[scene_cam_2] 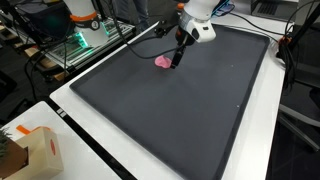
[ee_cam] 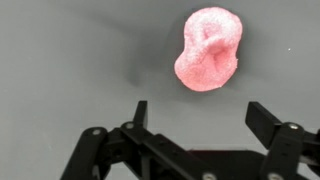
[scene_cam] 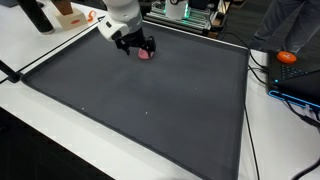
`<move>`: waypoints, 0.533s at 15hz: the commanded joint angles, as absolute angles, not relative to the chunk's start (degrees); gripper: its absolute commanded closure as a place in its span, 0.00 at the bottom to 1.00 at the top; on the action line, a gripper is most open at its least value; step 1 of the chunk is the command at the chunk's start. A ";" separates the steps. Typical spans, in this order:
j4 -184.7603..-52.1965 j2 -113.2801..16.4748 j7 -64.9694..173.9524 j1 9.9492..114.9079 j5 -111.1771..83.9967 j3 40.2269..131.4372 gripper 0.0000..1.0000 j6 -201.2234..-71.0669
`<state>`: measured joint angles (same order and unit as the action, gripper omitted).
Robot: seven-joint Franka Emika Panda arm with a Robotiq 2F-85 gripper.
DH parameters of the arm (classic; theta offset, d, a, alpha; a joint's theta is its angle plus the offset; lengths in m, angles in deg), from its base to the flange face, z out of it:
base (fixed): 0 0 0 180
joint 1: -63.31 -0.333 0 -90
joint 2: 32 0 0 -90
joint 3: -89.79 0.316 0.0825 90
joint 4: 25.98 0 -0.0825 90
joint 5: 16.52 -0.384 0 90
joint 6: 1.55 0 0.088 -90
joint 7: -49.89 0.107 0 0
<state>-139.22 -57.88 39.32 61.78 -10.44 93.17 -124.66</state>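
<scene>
A small pink, lumpy soft object [ee_cam: 208, 48] lies on the dark grey mat [ee_cam: 60, 60]. In the wrist view it sits just beyond my open gripper [ee_cam: 200, 112], a little past the fingertips, with nothing between the two black fingers [ee_cam: 262, 118]. In both exterior views the gripper [scene_cam: 138, 45] [scene_cam_2: 178, 55] hangs low over the mat, right beside the pink object [scene_cam: 146, 55] [scene_cam_2: 163, 62], near the mat's far edge. I cannot tell whether a fingertip touches it.
The black mat [scene_cam: 150, 110] covers most of a white table [scene_cam_2: 120, 165]. A cardboard box [scene_cam_2: 35, 150] stands at one table corner. Electronics with cables [scene_cam: 185, 15] lie behind the mat, and an orange object [scene_cam: 288, 57] lies off to the side.
</scene>
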 commanded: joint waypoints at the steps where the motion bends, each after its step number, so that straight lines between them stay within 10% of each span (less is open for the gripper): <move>1: -137.12 -59.37 44.42 63.22 -15.09 91.91 0.00 -122.15; 8: -136.88 -59.18 52.42 66.38 -25.23 90.05 0.00 -119.40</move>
